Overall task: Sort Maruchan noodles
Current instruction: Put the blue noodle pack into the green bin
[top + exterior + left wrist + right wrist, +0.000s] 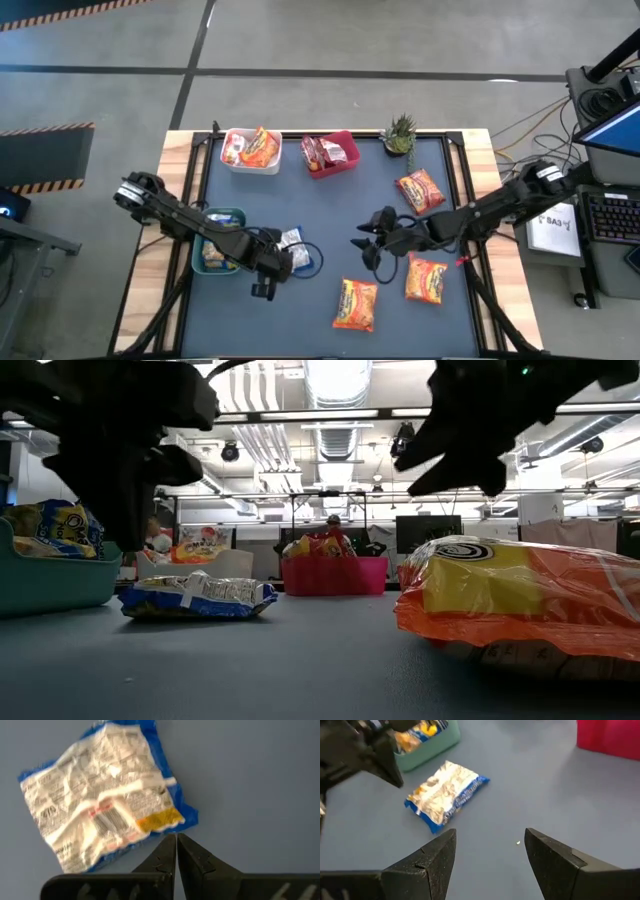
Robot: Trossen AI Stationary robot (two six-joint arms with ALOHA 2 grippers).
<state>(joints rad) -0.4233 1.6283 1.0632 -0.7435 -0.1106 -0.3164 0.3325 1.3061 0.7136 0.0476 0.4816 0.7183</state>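
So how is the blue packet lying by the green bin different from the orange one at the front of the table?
The blue packet shows its pale printed back with a barcode; the orange packet shows its bright front. The blue one lies right beside the green bin, under the left arm's shut fingers; the orange one lies out in the open, near no gripper. Both are flat, crinkly noodle packets lying loose on the table.

Both arms were matte black, built of slim jointed links with rounded housings at the joints. The left gripper ended in two tapered black fingers with flat inner faces, mounted on a ribbed black crossbar. The right gripper carried broader wedge-shaped black fingers with bevelled edges.
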